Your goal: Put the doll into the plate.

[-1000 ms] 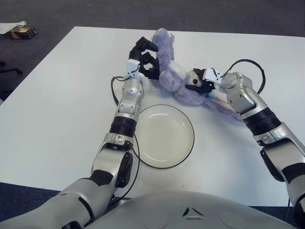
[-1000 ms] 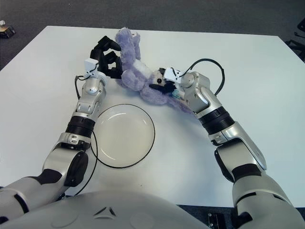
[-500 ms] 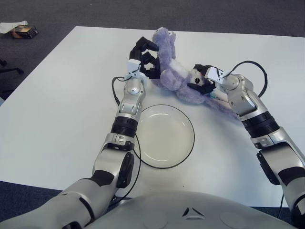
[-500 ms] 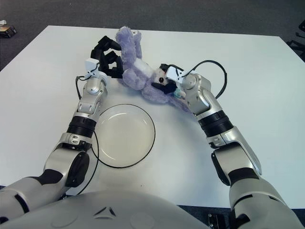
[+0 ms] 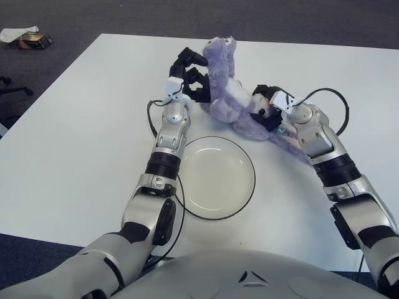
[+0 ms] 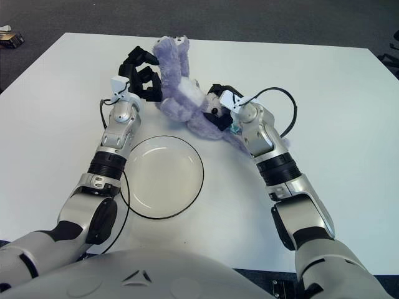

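a white table (image 5: 75,143) carries everything — its top is plain and matte, with dark carpet floor (image 5: 93,15) past its edges. a cream-white round plate (image 5: 215,177) with a dark rim lies flat on it, near the front. beyond the plate, a purple plush doll (image 5: 227,93) touches the tabletop — partly raised.

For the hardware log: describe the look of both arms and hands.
Both arms have silver-grey shells with black ribbed bands at the forearm and black elbow joints. The left hand and right hand each have black fingers and a small white block at the wrist. A thin black cable loops beside each forearm.
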{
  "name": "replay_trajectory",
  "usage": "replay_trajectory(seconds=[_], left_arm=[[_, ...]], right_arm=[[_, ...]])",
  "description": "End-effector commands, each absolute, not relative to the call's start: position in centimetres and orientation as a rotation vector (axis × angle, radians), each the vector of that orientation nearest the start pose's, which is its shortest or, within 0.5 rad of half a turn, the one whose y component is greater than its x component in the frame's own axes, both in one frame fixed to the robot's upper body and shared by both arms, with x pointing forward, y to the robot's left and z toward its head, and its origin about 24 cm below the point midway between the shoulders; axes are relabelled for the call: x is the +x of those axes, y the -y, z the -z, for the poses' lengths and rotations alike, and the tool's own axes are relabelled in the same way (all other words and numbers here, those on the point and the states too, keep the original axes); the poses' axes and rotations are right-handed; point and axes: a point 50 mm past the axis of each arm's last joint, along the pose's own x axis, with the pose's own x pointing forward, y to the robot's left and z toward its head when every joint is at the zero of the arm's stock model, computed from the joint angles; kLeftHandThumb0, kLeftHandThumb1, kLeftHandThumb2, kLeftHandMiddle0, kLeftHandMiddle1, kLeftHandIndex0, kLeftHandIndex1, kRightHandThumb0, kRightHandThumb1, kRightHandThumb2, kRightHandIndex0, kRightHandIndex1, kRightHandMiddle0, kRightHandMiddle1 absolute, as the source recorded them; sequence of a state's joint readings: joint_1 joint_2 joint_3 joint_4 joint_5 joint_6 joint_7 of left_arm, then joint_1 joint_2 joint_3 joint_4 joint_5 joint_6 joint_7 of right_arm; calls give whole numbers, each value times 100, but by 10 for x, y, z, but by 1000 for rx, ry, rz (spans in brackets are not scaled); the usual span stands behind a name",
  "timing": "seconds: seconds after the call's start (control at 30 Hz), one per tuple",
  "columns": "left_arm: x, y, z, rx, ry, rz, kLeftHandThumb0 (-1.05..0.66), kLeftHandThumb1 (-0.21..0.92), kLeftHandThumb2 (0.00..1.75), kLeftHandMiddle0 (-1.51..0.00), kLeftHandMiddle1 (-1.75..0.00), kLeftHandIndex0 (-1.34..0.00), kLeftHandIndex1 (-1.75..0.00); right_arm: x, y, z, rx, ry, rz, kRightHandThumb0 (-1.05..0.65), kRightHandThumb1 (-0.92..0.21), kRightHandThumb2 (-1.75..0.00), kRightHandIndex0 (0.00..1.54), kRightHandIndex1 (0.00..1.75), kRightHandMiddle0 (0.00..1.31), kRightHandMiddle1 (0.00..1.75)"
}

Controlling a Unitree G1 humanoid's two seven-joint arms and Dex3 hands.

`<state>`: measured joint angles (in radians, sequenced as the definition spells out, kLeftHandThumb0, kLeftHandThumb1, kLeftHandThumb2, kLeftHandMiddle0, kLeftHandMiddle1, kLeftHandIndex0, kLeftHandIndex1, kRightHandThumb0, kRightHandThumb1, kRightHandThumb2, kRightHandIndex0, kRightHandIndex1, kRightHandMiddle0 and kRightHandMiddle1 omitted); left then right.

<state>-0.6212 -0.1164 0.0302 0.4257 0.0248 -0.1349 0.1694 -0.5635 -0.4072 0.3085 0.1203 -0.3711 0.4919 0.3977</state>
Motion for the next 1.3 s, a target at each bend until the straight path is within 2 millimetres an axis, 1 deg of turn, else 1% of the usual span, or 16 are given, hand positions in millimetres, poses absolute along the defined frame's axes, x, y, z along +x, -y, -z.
replay_trajectory(seconds=[0.0, 0.13, 0.27, 0.53, 0.7, 0.73, 0.8, 0.87, 0.93, 1.03, 1.1, 1.17, 1.2, 1.27], left_arm=[[354, -81, -140, -95, 312, 30, 0, -4, 169, -91, -165, -65, -175], [354, -83, -138, -100, 313, 33, 0, -3, 169, -90, -166, -65, -175], [355, -86, -136, -101, 311, 31, 0, -3, 168, -90, -165, -64, -175], [355, -94, -133, -121, 317, 23, 0, -1, 166, -89, -165, -62, -175], [353, -101, -132, -125, 373, 31, 0, 1, 166, -86, -171, -61, -175], [352, -104, -132, -116, 393, 31, 0, 1, 166, -85, -172, -61, -175], [351, -112, -132, -96, 425, 26, 0, -3, 170, -88, -173, -65, -172], [350, -123, -133, -69, 456, 15, -1, -9, 172, -92, -174, -75, -161], [348, -136, -135, -37, 484, 3, -1, 1, 165, -77, -174, -70, -169], [345, -148, -136, -4, 506, -10, -1, 6, 160, -71, -175, -67, -172], [343, -152, -136, 10, 510, -16, -1, 10, 157, -67, -175, -65, -174], [342, -157, -135, 24, 511, -24, -1, 11, 156, -66, -175, -64, -174], [342, -164, -134, 35, 507, -35, -1, 12, 155, -65, -175, -64, -174], [341, -173, -131, 51, 499, -53, -1, 6, 160, -76, -175, -65, -168]], right_arm=[[332, 149, -97, -861, -272, -408, 0, 7, -171, 93, 163, 68, 175], [333, 151, -98, -868, -271, -397, 0, 7, -174, 90, 170, 68, 175], [334, 153, -99, -877, -278, -381, 0, 6, -174, 88, 173, 68, 175], [336, 158, -102, -863, -275, -358, 0, 3, -171, 87, 172, 66, 175], [338, 160, -104, -848, -273, -347, 0, 6, -173, 90, 170, 68, 175], [338, 161, -105, -840, -274, -343, 0, 7, -174, 91, 170, 68, 175], [338, 163, -107, -825, -277, -340, 0, 8, -174, 92, 169, 68, 175], [338, 164, -108, -808, -274, -340, 0, 8, -174, 92, 168, 68, 175], [338, 165, -110, -780, -267, -337, 0, 8, -175, 93, 168, 68, 175], [338, 167, -113, -746, -256, -332, 0, 8, -174, 93, 166, 68, 175], [339, 167, -115, -736, -249, -331, 0, 8, -174, 94, 165, 68, 175], [339, 166, -121, -737, -236, -332, 0, 8, -173, 94, 165, 68, 175], [340, 164, -128, -737, -216, -336, 0, 8, -173, 94, 164, 68, 175], [341, 160, -137, -735, -185, -344, 0, 6, -171, 93, 163, 67, 175]])
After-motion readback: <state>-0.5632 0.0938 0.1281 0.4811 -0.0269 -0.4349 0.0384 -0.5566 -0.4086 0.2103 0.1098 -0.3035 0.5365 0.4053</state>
